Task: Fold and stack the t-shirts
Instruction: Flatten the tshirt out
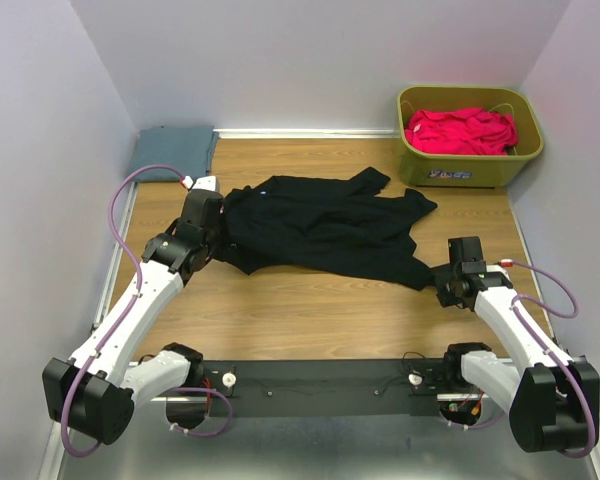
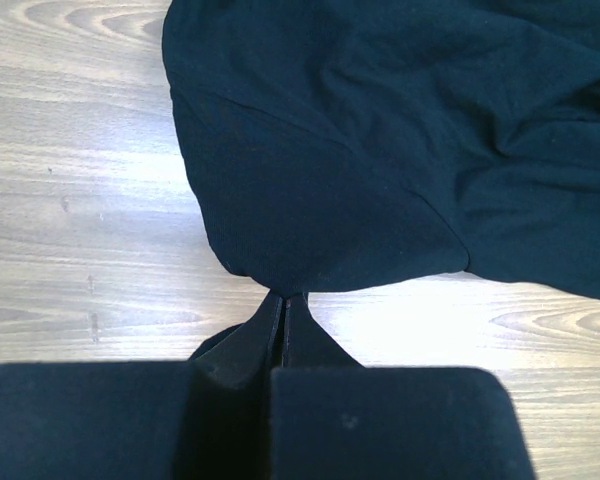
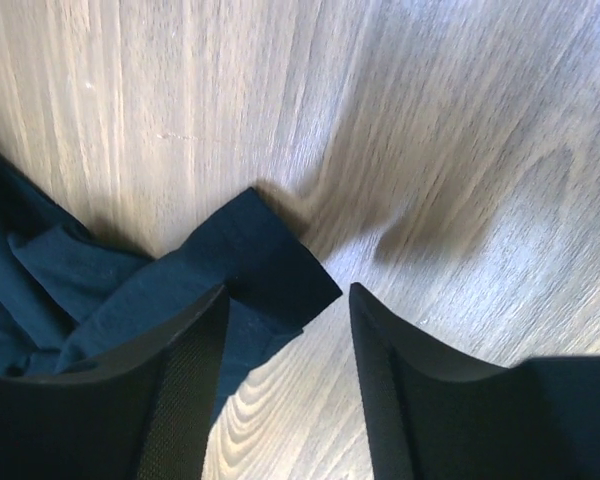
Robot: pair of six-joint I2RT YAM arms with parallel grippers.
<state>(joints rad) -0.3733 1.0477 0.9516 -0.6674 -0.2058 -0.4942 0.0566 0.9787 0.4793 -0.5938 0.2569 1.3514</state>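
A black t-shirt (image 1: 325,225) lies spread and rumpled across the middle of the wooden table. My left gripper (image 1: 223,243) sits at its left edge; in the left wrist view the gripper (image 2: 285,297) is shut, pinching the hem of the black t-shirt (image 2: 380,150). My right gripper (image 1: 438,280) is at the shirt's near right corner. In the right wrist view that gripper (image 3: 288,290) is open, with a corner flap of the shirt (image 3: 270,262) lying between its fingers. A slate blue-grey t-shirt (image 1: 172,152) lies folded at the back left. A pink-red t-shirt (image 1: 460,130) is bunched in the tub.
An olive-green tub (image 1: 460,172) stands at the back right by the wall. Walls close in the table on the left, back and right. Bare wood (image 1: 310,310) stretches between the black shirt and the arm bases.
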